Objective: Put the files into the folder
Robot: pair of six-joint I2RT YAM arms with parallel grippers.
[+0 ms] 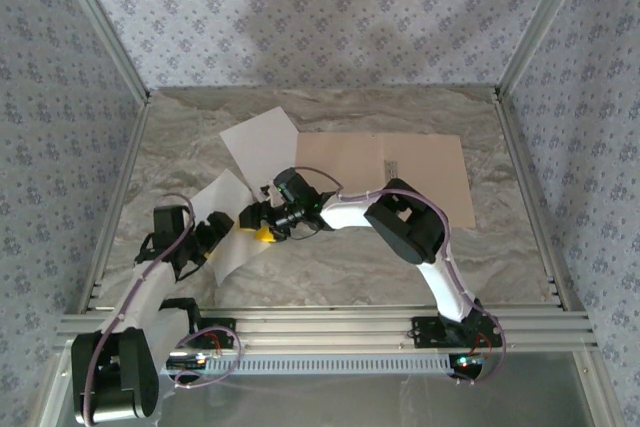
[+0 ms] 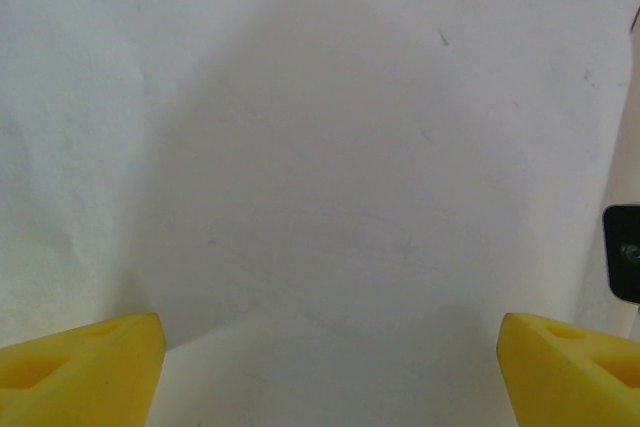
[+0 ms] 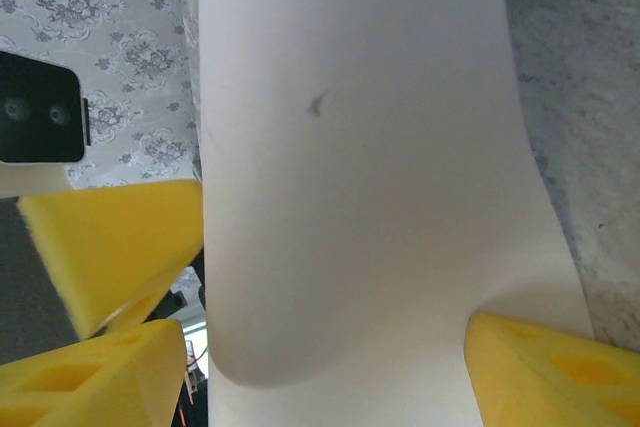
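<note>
The folder [image 1: 420, 162] lies open and flat on the table [image 1: 350, 267], right of centre and toward the back, with its clip [image 1: 392, 168] along the spine. The far sheet [image 1: 258, 142] lies tilted at the folder's left edge, one corner overlapping the tan board. The near sheet [image 1: 225, 197] sits closer to the arms, left of centre and clear of the folder. Both grippers are at it.

The left gripper [image 1: 222, 237] is over the near sheet's left part. From its wrist camera the jaws stand wide apart, the two yellow fingers [image 2: 80, 372] at the bottom corners and the white sheet [image 2: 330, 167] spread flat across the gap (nothing is pinched between them).

The right gripper [image 1: 265, 230] reaches in from the right, just beside the left one. In its wrist view its jaws are also well apart. The near sheet [image 3: 350, 147] bulges up in a curve between them, and its edge curls beside the left finger [image 3: 90, 377]. The right finger [image 3: 550, 372] meets the paper at its lower corner. Whether the pads press on the sheet cannot be told. Marbled table [image 3: 590, 97] shows past the sheet's right edge.
</note>
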